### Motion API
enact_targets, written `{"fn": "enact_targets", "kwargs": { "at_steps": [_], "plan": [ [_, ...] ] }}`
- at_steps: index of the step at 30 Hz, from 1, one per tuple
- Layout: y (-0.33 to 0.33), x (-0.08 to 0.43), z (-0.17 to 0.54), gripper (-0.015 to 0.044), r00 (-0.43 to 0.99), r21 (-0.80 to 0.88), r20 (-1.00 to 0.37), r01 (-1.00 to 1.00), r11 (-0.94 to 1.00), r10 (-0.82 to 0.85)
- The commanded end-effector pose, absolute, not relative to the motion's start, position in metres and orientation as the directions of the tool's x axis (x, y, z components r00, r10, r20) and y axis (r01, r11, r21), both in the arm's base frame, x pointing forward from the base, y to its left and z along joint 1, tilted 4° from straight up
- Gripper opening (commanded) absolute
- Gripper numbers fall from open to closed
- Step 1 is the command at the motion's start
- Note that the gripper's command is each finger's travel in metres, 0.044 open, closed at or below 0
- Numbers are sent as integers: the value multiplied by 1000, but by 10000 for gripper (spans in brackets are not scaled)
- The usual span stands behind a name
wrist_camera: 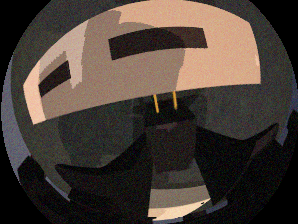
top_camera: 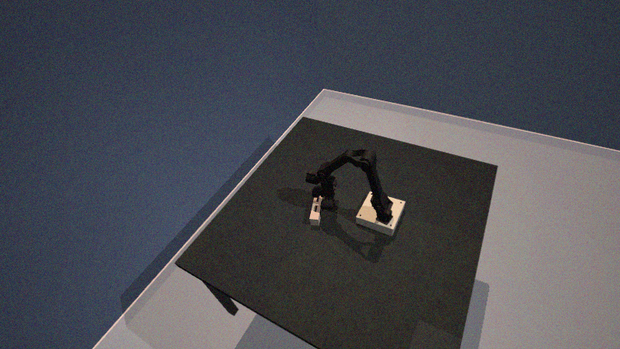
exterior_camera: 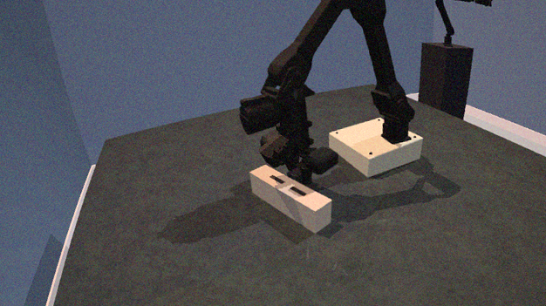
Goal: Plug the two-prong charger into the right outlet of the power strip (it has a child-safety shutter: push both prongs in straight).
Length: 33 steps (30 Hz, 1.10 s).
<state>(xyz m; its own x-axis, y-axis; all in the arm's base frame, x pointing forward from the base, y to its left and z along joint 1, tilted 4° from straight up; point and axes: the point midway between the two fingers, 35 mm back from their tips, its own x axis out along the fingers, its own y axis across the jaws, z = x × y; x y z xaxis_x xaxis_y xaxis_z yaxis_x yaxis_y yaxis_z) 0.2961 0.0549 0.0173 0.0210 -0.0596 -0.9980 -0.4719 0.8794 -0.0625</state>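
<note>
The gripper (top_camera: 320, 197) (exterior_camera: 301, 175) (wrist_camera: 168, 131) has its fingers closed around the dark charger (wrist_camera: 172, 147), beside the pale power strip (top_camera: 315, 217) (exterior_camera: 291, 205) (wrist_camera: 222, 60) on the dark table (top_camera: 269, 259) (exterior_camera: 191, 302). In the wrist view, the two gold prongs (wrist_camera: 175, 101) point toward the strip's long side and lie outside both dark slots in its top. Whether their tips touch the strip, I cannot tell. The arm (top_camera: 371, 173) (exterior_camera: 379, 46) stands on a pale base (top_camera: 363, 219) (exterior_camera: 349, 154), well apart from the strip.
</note>
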Motion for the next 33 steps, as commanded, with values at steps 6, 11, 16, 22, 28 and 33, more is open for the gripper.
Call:
{"fn": "enact_targets", "kwargs": {
  "at_steps": [6,11,16,22,28,33],
  "plan": [
    [56,298,19,0,24,-60,-998,-467,882,-56],
    [56,298,19,0,24,-60,-998,-467,882,-56],
    [56,299,19,0,24,-60,-998,-467,882,-56],
    [57,300,19,0,24,-60,-998,-467,882,-55],
    [57,299,19,0,24,-60,-998,-467,882,-56],
    [57,299,19,0,24,-60,-998,-467,882,-56]
  ]
}}
